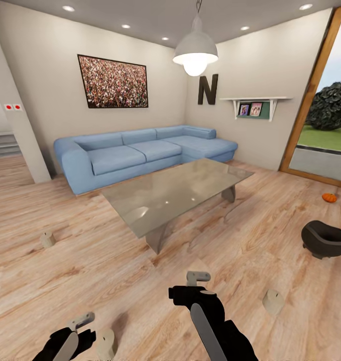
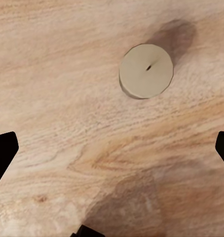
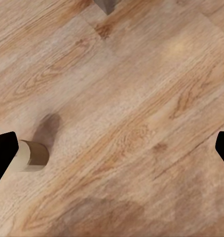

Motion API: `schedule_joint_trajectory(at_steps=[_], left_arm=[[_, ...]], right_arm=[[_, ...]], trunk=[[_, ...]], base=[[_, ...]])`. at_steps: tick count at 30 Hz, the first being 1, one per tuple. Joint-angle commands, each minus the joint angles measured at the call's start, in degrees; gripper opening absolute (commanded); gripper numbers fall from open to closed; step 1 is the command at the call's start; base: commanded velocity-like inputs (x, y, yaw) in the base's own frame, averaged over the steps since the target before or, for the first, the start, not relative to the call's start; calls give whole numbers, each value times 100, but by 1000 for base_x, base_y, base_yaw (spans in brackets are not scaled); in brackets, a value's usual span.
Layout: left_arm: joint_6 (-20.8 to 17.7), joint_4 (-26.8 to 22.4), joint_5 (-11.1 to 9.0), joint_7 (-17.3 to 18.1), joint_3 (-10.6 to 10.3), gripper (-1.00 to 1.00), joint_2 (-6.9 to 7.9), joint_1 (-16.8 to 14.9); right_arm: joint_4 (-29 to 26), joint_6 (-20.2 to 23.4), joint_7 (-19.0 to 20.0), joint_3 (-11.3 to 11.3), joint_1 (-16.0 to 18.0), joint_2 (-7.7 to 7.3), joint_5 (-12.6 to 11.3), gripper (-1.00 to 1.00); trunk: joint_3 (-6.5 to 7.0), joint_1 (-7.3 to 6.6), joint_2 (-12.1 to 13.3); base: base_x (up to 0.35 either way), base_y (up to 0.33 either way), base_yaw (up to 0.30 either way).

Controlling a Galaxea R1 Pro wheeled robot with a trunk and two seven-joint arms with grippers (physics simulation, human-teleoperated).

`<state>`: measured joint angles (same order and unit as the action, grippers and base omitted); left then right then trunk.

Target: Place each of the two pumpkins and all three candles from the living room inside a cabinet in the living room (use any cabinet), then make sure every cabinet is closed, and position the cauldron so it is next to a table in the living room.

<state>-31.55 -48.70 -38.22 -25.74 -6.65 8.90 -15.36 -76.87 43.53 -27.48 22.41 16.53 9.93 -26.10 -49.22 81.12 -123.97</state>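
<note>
- Head view: three candles are seen standing on the wood floor (image 1: 115, 260). One candle (image 1: 106, 344) stands just beside the left tool (image 1: 82, 321), on its inner side. A second candle (image 1: 273, 302) stands to the right of the right tool (image 1: 198, 277), apart from it. A third candle (image 1: 47, 239) stands far off to the left, near the blue sofa (image 1: 140, 155). The black cauldron (image 1: 324, 239) sits on the floor at the right, and a pumpkin (image 1: 329, 197) lies beyond it near the glass door (image 1: 323, 100). The glass tabletop (image 1: 178, 193) stands ahead in the middle; open floor is left around both arms.
- Left wrist view: a candle (image 2: 146, 71) is seen from above, upright on the floor, ahead of the widely parted dark fingertips (image 2: 3, 150); nothing is held or touched.
- Right wrist view: a candle (image 3: 32, 154) is seen close to one of the fingertips (image 3: 2, 153). The fingers are spread wide over bare floor, and nothing is gripped.
</note>
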Motion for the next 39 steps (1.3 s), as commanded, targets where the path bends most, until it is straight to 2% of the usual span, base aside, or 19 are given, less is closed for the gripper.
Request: schedule_joint_trajectory(at_steps=[1, 5, 9, 14, 33, 39], left_arm=[[2, 0, 1, 0, -22, 100, 0, -1], [12, 0, 3, -1, -226, 100, -9, -2], [16, 1, -1, -2, -287, 100, -31, -2], [17, 1, 6, -2, -301, 100, -91, -1], [18, 6, 7, -6, -302, 100, -100, -2], [18, 8, 7, -10, -307, 100, -117, -2]], right_arm=[[-1, -1, -1, 0, 0, 0, 0, 100], [4, -2, 2, -7, 0, 0, -1, 100], [4, -2, 1, -16, 0, -3, -1, 100], [3, 4, 5, -13, 0, 0, -1, 100], [-11, 7, 15, -10, 0, 0, -1, 100], [-250, 84, 18, 9, -15, -5, -100, 100]], trunk=[[-18, 23, -42], [-90, 110, -202], [-162, 198, -362], [-252, 308, -563], [-593, 725, -1325], [-701, 857, -1566]], base=[[0, 0, 0], [0, 0, 0], [0, 0, 0], [0, 0, 0], [0, 0, 0], [0, 0, 0]])
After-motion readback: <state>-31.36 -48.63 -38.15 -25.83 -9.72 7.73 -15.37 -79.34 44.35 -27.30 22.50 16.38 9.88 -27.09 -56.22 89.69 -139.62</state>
